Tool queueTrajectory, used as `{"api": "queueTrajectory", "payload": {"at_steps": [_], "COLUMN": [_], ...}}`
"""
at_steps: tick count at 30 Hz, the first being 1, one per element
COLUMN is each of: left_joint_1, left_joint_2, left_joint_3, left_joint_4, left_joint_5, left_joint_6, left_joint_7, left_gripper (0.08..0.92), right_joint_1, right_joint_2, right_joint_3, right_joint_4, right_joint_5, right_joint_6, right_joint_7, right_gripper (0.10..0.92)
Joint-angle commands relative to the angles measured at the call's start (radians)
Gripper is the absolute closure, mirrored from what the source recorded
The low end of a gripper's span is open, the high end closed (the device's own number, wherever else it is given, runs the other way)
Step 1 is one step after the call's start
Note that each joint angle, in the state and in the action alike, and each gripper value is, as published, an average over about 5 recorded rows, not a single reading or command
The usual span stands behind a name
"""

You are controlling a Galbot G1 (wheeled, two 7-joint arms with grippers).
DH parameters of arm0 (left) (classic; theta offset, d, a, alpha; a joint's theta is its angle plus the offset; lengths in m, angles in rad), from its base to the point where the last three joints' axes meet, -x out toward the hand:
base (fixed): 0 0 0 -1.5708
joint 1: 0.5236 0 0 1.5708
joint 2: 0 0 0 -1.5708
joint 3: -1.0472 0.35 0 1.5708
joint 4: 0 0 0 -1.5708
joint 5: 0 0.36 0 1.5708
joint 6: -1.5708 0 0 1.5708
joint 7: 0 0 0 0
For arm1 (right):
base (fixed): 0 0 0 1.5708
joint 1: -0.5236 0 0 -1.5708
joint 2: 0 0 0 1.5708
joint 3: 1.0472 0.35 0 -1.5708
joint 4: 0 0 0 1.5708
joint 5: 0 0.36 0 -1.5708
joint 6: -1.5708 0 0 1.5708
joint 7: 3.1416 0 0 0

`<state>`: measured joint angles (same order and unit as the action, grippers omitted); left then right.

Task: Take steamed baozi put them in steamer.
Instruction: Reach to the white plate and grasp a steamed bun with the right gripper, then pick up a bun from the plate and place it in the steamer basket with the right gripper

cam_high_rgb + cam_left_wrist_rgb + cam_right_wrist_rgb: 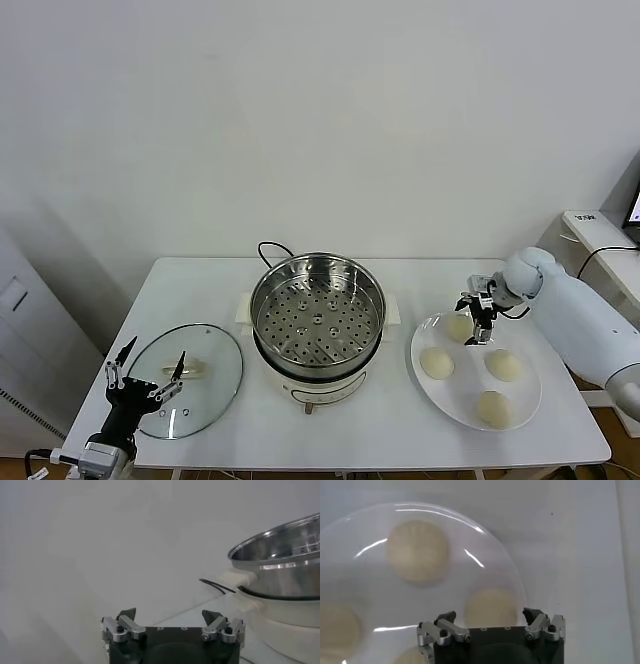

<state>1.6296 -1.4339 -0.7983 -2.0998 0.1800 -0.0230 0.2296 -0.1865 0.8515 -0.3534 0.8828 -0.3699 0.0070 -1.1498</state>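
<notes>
Four baozi (473,368) lie on the white plate (430,386) at the right end of the table (190,290), and none is yet in the steamer (317,318), which stands open and bare in the middle with its glass lid (200,362) set aside to the left.

The right gripper (476,317) hangs over the bun nearest the back of the plate (459,326), and this is where trouble could come. The buns are soft and smooth: a pinch too hard would likely dent or tear one, and a pinch set off-centre could squeeze it out sideways along the glazed plate. Coming down too low, the fingertips might strike the plate and shove it. On the way across, a low carry could knock the bun on the steamer's raised rim.

The right jaws stand wide apart, straddling that bun in the wrist view (491,608); they hold nothing, and I cannot tell whether they touch it.

The left gripper (146,380) waits well above the table by the lid, jaws fully spread and empty.
</notes>
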Motion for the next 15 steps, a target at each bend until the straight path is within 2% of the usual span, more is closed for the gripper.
{"api": "queueTrajectory", "payload": {"at_steps": [1,9,13,15], "left_joint_1": [0.001,0.006,0.006,0.006], "left_joint_2": [-0.003,-0.004,-0.007,-0.006], "left_joint_3": [0.003,-0.001,-0.007,-0.012], "left_joint_4": [0.001,-0.005,-0.004,-0.005], "left_joint_5": [0.008,0.012,0.009,0.007], "left_joint_6": [-0.002,-0.007,-0.009,-0.01], "left_joint_7": [0.0,0.0,0.0,0.001], "left_gripper": [0.177,0.177,0.177,0.177], "right_joint_1": [-0.007,0.043,0.165,0.269], "right_joint_2": [0.025,-0.011,-0.05,-0.071], "right_joint_3": [0.009,-0.046,-0.175,-0.289], "right_joint_4": [-0.026,0.02,0.074,0.109], "right_joint_5": [-0.045,-0.017,0.081,0.162], "right_joint_6": [0.007,0.006,0.003,0.001], "right_joint_7": [0.014,0.016,0.006,-0.005], "right_gripper": [0.269,0.49,0.6,0.626]}}
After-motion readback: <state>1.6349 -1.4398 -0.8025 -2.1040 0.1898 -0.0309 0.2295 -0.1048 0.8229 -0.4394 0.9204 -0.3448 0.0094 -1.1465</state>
